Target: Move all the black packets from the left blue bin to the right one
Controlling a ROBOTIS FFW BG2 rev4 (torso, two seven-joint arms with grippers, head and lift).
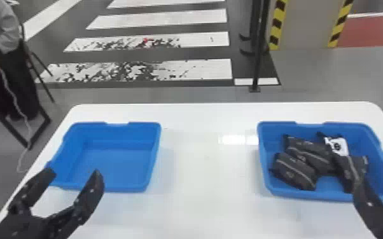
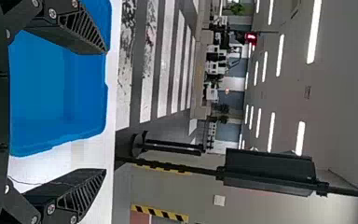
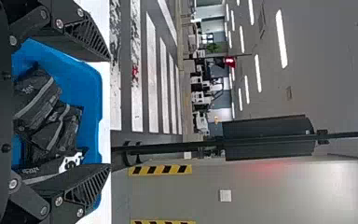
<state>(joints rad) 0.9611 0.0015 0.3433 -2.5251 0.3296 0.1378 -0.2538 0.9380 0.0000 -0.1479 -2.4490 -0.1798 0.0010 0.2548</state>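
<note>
White table [image 1: 206,190] bears two blue bins [image 1: 117,165], black post [image 1: 258,63] beyond

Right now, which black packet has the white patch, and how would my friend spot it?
On the white table, go to the blue plastic bin on the robot's right. Inside, the black packet you want lies toward the bin's far side. It shows a squarish white patch with a dark round mark; the other black packets show thin grey lines but no such patch.
</note>
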